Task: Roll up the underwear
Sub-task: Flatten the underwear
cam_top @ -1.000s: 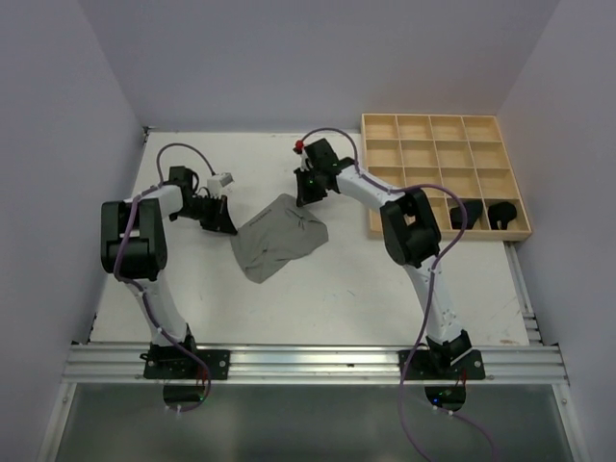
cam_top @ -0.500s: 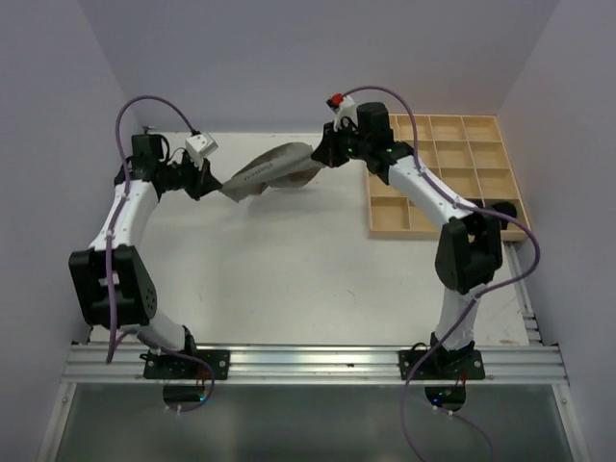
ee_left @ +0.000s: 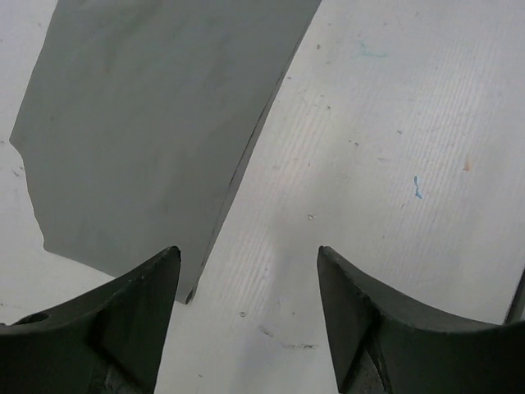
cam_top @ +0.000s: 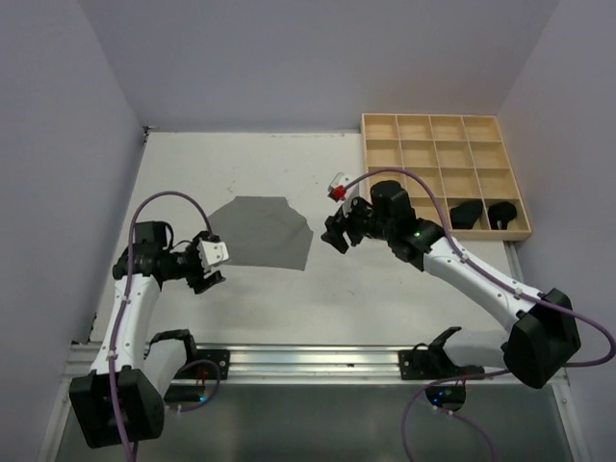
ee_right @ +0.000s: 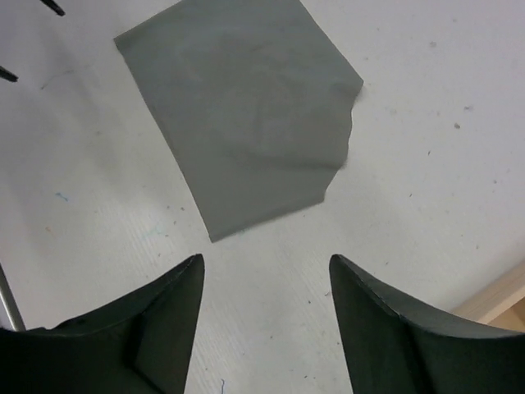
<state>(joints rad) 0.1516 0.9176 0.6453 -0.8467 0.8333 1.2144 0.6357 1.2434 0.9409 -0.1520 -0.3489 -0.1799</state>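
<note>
The plain grey underwear (cam_top: 260, 232) lies spread flat on the white table, left of centre. My left gripper (cam_top: 210, 276) hovers just off its near-left corner, open and holding nothing. In the left wrist view the underwear (ee_left: 156, 123) fills the upper left, and one corner reaches my left gripper's (ee_left: 246, 254) left finger. My right gripper (cam_top: 337, 241) hangs off the cloth's right edge, also open and holding nothing. In the right wrist view the underwear (ee_right: 246, 123) lies ahead of my right gripper (ee_right: 266, 261). Two black rolled underwear (cam_top: 466, 214) (cam_top: 500, 212) sit in the tray's near-right cells.
The wooden grid tray (cam_top: 423, 154) stands at the back right, touching the right wall side. Bare white table surrounds the cloth. The aluminium rail (cam_top: 308, 364) with the arm bases runs along the near edge.
Both grippers held the grey underwear stretched in the air at the back. It now lies flat; both grippers have opened and drawn back toward the near side.
</note>
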